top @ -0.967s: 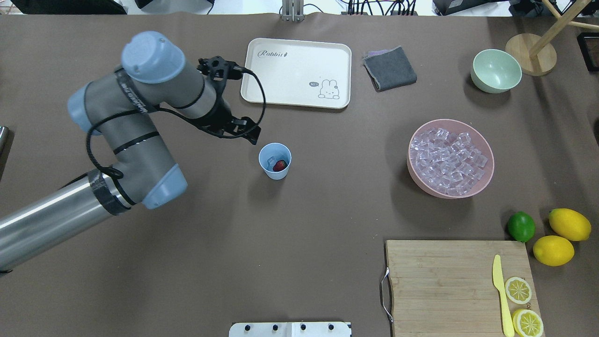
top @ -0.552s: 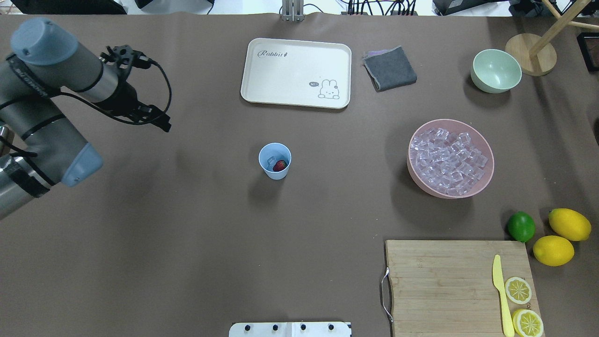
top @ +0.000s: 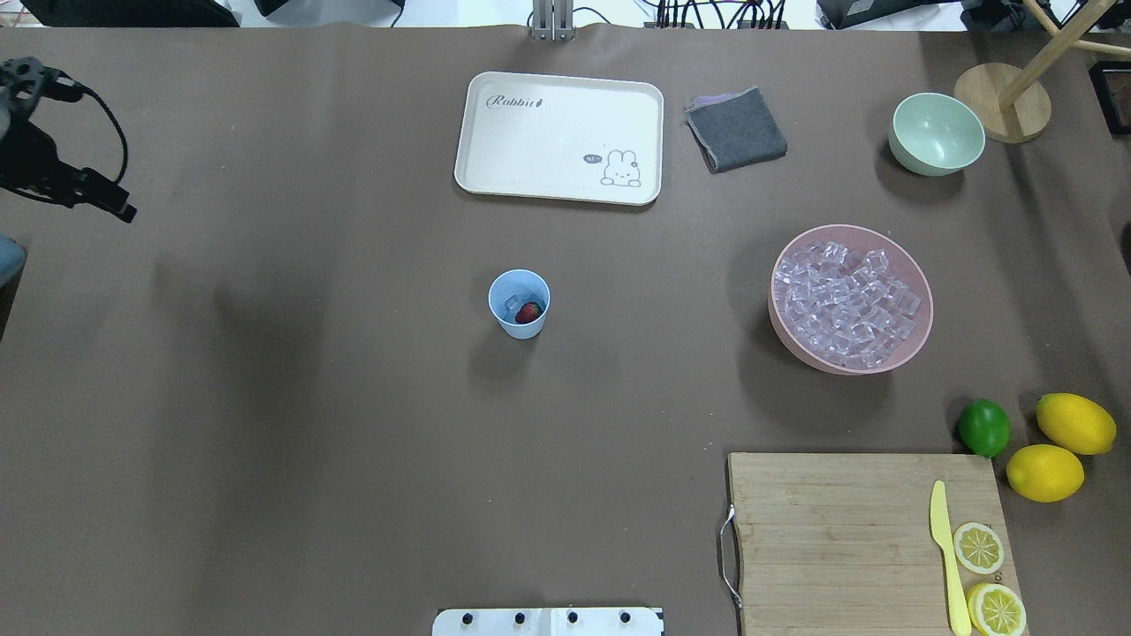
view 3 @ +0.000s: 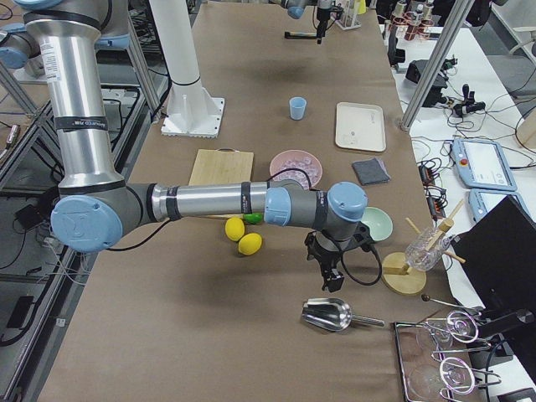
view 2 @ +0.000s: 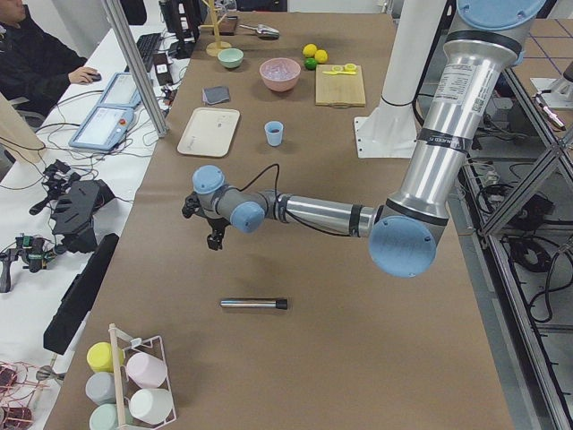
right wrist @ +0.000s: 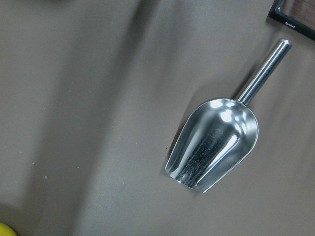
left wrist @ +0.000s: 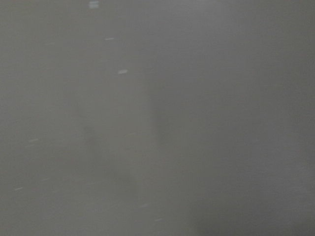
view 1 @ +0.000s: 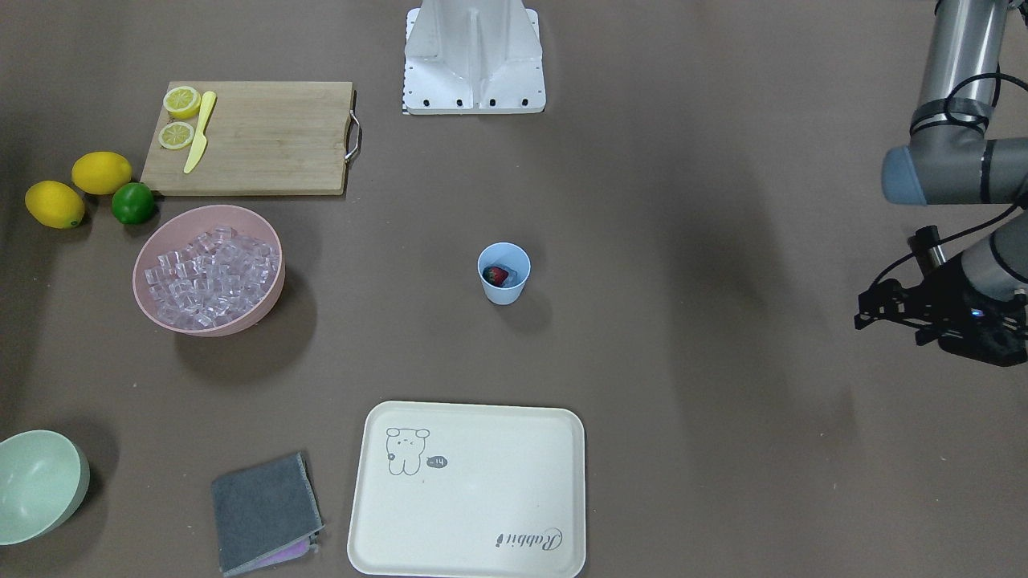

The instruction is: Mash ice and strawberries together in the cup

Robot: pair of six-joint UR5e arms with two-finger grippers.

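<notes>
The left hand (view 2: 213, 235) hangs above the table (top: 353, 442) near its left end and carries nothing. I cannot tell whether its jaws stand wide or narrow, and its own camera shows only blurred table. Near it lies one rod (view 2: 254, 304), flat and round, probably the masher. A pinch landing off-centre could send it rolling away. At the table's other end the right hand (view 3: 332, 275) hovers over one scoop (right wrist: 216, 145) and seems empty. Its opening cannot be judged either.

The cup (top: 519, 305) stands upright mid-table, well apart from both hands, with nothing bracing it. Inside it, one strawberry (top: 529, 311) and the ice (top: 512, 305) sit side by side.

- **Tipping:** the cup looks light and tapered, so a push from the rod with no second hand steadying it could tip or skid it and spill the contents.
- **Ice:** a hard cube may slip from under the rod and jump out.
- **Rim:** a slanted entry could catch the rim.

Counted:

- **In the cup:** one cup, one strawberry, and one cube that I can make out.
- **Pink bowl (top: 786, 340):** one, heaped with more cubes than can be counted.
- **Fruit:** two lemons (top: 1075, 423), one lime (top: 983, 427) and two slices (top: 978, 547).
- **Board and knife:** one knife (top: 944, 548) on one board (top: 822, 530).
- **Others:** one tray (top: 558, 137), one cloth (top: 736, 129) and one green bowl (top: 937, 134).
</notes>
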